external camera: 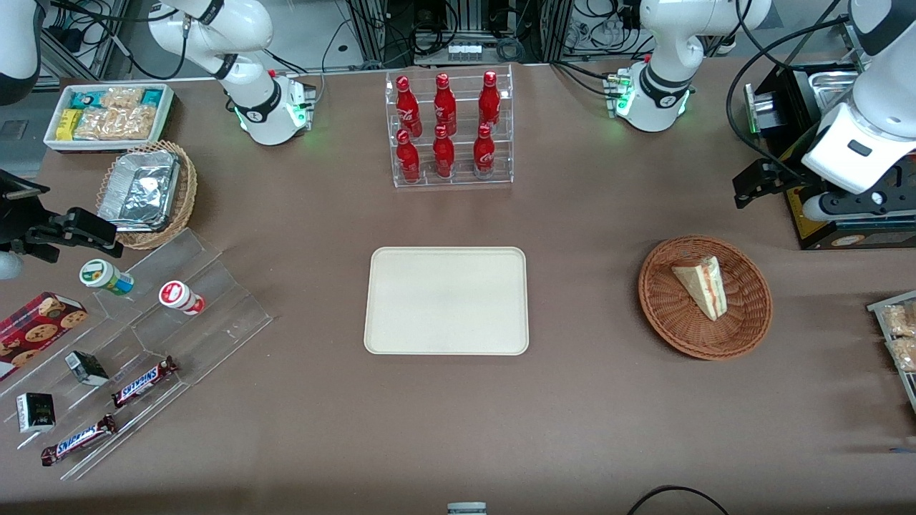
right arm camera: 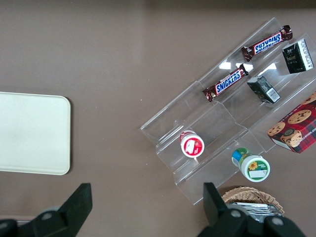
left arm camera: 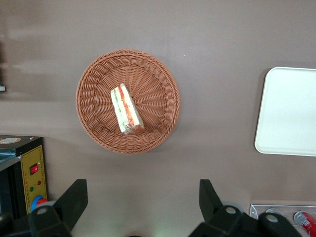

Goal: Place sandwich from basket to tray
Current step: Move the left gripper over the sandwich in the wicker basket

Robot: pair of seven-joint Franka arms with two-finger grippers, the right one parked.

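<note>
Fingers (left arm camera: 74, 197) of gripper (left arm camera: 140, 202) spread wide, empty, above counter; sandwich (external camera: 702, 286) lies in basket (external camera: 751, 315); tray (external camera: 447, 300) bare, transfer unstarted.

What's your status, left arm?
Gripper open, high above the table, empty. Sandwich in basket. Tray bare. Path unobstructed.

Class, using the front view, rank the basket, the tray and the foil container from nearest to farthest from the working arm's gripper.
The gripper hangs open at the working arm's end.
1. basket, close by
2. tray, mid-table
3. foil container, at the parked arm's end
</note>
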